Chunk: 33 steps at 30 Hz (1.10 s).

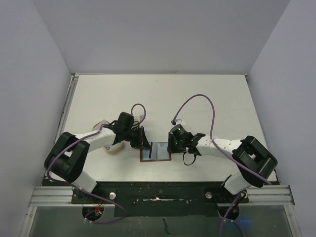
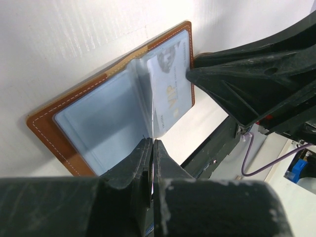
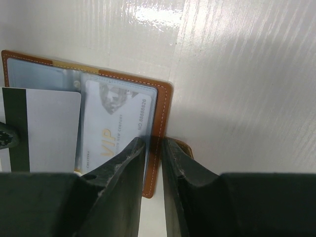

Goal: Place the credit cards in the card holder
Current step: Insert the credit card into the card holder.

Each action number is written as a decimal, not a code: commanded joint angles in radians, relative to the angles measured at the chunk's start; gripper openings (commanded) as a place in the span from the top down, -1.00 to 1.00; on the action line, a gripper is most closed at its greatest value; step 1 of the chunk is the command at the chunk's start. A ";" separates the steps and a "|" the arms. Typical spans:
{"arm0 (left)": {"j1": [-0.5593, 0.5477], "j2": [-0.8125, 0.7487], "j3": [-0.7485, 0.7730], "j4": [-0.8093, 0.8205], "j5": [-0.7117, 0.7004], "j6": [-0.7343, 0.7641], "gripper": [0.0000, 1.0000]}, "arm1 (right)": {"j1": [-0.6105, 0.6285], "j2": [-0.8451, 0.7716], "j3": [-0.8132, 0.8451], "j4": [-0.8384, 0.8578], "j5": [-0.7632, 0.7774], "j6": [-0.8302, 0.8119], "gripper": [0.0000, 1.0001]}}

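Near the desk's (image 1: 207, 94) front edge, my left fingers (image 2: 152, 165) are pinching a credit card (image 2: 152, 143) upright over the open card holder (image 2: 74, 143); my right fingers (image 3: 153, 148) are clamping its edge.

brown stitched leather card holder (image 2: 52, 129) (glossy clear plastic sleeves), matt white table (image 1: 197, 94)

Open brown leather card holder (image 1: 155, 152) sits low centre of the top view, boxed in: my left gripper (image 1: 144, 144) on its left edge, my right gripper (image 1: 171, 144) on its right. Tan rounded dish (image 1: 115, 147) under my left arm blocks lower left. Bare white table (image 1: 163, 94) across the upper half is free passage.
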 commanded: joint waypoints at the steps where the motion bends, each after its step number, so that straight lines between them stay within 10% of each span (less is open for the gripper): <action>1: 0.008 0.010 -0.016 0.083 0.014 -0.028 1.00 | -0.002 -0.004 -0.030 0.010 0.010 -0.008 0.57; 33: 0.006 -0.083 -0.074 0.148 0.016 -0.118 1.00 | 0.026 0.023 -0.025 0.013 0.027 0.010 0.58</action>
